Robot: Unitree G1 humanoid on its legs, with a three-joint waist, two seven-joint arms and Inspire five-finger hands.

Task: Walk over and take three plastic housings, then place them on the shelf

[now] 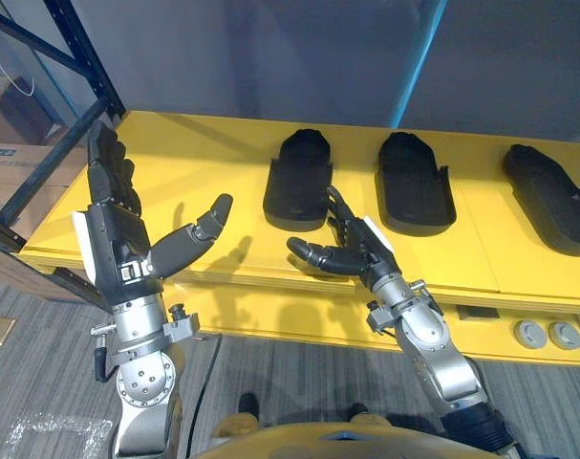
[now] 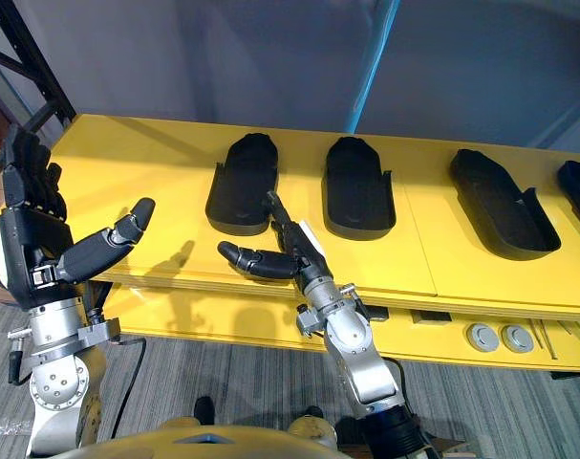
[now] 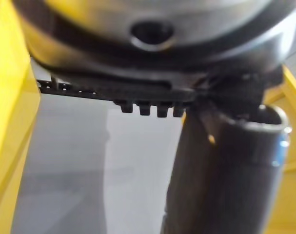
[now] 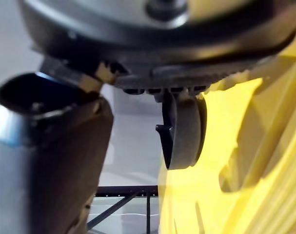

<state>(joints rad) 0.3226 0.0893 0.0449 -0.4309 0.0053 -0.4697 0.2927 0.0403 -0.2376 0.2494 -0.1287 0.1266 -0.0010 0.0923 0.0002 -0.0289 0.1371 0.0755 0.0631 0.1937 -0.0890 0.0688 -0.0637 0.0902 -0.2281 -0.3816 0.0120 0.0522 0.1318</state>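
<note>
On the yellow shelf (image 1: 204,163), black moulded plastic housings (image 1: 416,184) sit in a row, my right hand (image 1: 356,251) spread empty just beside the leftmost, left hand (image 1: 118,239) raised, wide, empty.

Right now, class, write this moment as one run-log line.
left robot hand open, empty | right robot hand open, empty | housings lying on yellow shelf

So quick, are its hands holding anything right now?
Left hand: open, empty.
Right hand: open, empty, near the leftmost plastic housing.
</note>
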